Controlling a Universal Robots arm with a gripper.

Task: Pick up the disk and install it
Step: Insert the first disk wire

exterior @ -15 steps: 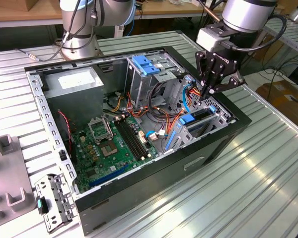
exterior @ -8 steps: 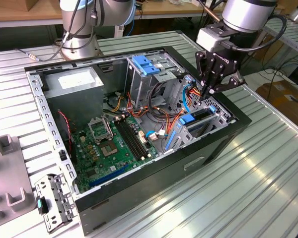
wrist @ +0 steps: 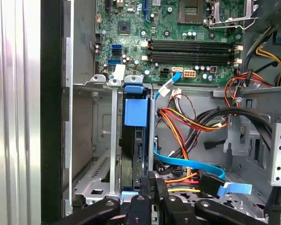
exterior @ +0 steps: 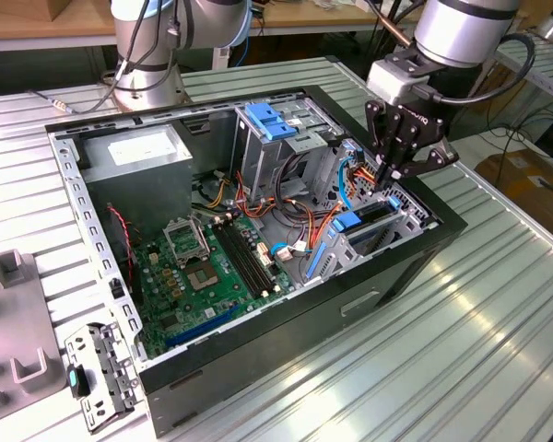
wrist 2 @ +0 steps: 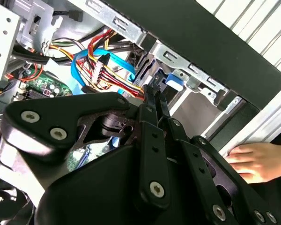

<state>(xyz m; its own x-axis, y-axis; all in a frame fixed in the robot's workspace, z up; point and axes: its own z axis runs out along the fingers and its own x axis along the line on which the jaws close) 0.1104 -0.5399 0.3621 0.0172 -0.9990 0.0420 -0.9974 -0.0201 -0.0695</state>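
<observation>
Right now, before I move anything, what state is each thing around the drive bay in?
computer case: lying on its side, side panel off, inside exposed.
disk: standing on edge in the drive bay slot.
claw: fingers together, right by the disk's edge.
hand: resting on the case rim.

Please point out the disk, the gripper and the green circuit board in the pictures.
disk (wrist: 135, 110), first wrist view: its blue end tab.
gripper (exterior: 388, 179), exterior view: between its fingertips.
circuit board (exterior: 200, 276), exterior view: its middle.
</observation>
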